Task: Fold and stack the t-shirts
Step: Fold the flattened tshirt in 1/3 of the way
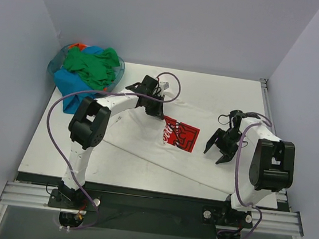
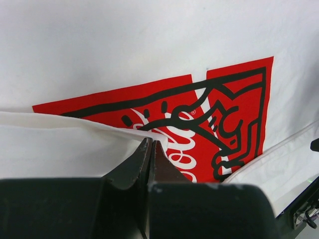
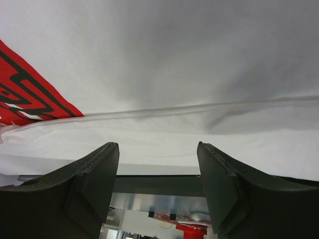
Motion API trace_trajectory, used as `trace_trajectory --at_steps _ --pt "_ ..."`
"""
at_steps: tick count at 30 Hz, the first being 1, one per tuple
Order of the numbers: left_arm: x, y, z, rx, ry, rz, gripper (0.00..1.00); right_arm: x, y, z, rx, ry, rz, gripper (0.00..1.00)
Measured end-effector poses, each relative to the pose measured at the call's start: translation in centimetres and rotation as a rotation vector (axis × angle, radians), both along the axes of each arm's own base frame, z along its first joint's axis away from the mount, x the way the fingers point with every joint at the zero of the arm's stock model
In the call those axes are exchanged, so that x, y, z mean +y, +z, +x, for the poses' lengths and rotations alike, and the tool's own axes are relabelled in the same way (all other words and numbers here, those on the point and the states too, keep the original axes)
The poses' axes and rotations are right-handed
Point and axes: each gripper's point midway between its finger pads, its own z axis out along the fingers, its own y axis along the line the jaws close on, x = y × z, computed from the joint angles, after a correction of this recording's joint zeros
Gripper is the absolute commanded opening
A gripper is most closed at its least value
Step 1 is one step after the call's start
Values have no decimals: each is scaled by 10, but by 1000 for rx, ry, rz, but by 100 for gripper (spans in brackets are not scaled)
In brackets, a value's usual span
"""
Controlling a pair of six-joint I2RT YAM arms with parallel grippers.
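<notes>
In mid-frame on the tabletop [image 1: 226,87] I see the white t-shirt [image 2: 149,45] spread out, soft, light and limp, best gripped at a hem, my left tool [image 2: 152,147] pinched closed on a fold beside its red logo [image 1: 179,134], my right tool [image 3: 157,149] wide open and empty.

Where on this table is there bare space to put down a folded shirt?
Bare table lies along the far edge, right of the shirt pile, and at the near left corner. The white shirt, left gripper and right gripper fill the middle.
</notes>
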Motion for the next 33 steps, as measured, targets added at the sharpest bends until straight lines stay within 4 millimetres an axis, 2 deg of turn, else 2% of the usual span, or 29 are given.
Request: trace_trajectory --at_steps 13,22,33 --pt "-14 2 -1 -11 -43 -11 0 -1 0 2 8 19 1 65" --pt "-21 -8 2 1 -56 -5 0 -1 0 1 12 27 -1 65" --pt "-36 -5 3 -4 -90 -20 0 -2 1 1 13 27 -2 65"
